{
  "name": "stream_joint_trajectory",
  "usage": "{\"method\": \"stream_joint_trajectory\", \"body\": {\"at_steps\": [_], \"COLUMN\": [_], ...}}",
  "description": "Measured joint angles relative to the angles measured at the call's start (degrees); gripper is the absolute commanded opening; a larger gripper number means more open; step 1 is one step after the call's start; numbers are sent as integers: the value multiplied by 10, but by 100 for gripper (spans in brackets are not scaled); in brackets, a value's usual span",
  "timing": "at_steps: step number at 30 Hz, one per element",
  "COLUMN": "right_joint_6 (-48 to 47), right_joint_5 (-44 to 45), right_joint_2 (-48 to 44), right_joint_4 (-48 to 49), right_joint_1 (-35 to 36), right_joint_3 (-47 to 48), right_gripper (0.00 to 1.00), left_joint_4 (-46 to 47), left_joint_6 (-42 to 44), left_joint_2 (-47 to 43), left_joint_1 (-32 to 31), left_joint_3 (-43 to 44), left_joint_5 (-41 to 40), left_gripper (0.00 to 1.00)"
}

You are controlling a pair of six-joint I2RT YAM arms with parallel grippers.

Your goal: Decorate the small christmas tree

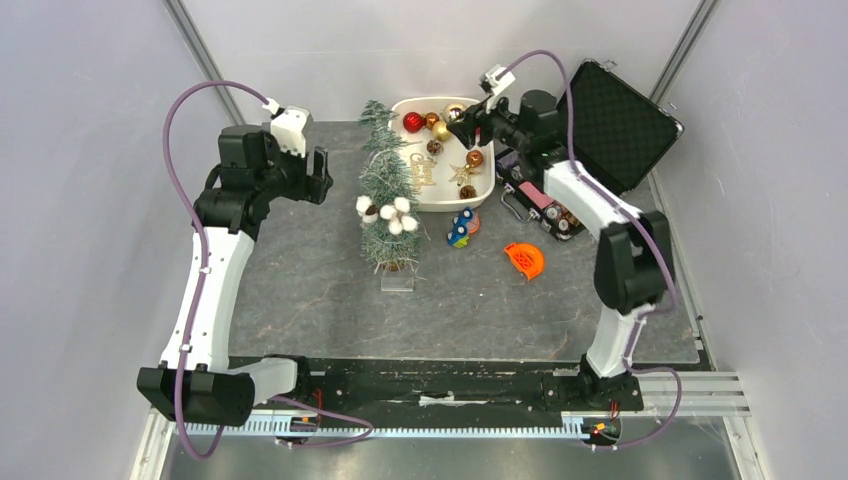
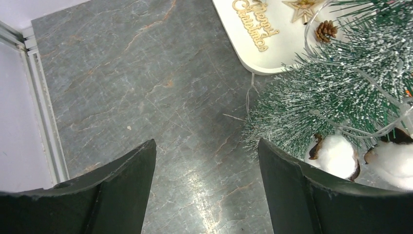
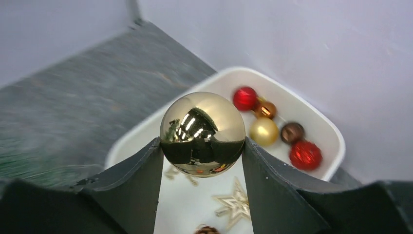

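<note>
- Right gripper (image 3: pixel 202 146): fingers clamped on a shiny gold ball (image 3: pixel 202 127), held above the far end of the white tray (image 3: pixel 336 142).
- Left gripper (image 2: pixel 207 151): jaws spread wide, nothing between them, high over the tabletop.
- The small christmas tree (image 1: pixel 388 190) stands upright on its clear base just beside the tray's left edge, long axis vertical.
- Deciding relation: the tree lies to the left of the ball-carrying fingers and nearer the bases. The left gripper sits just beside its foliage on the opposite side.
</note>
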Motion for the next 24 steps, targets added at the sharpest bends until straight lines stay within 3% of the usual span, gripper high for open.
{"method": "stream_joint_trajectory", "body": {"at_steps": [5,9,17,24], "right_joint_6": [55,57,-29,-82], "right_joint_5": [-145,-202,-211,-228], "right_joint_2": [-127,-210,-323,-348], "right_joint_4": [35,24,-96,-163], "right_joint_1": [-8,5,52,106], "right_joint_3": [-80,-141,-183,-170], "right_gripper": [32,32,34,35], "left_joint_4": [-3,-14,-38,-61], "left_joint_6": [0,0,1,1], "left_joint_2": [-1,-5,-12,-12], "left_joint_1": [0,-3,-30,-44], "left_joint_3": [0,1,29,71], "left_joint_5": [15,37,64,81], "left_gripper": [82,81,78,78]}}
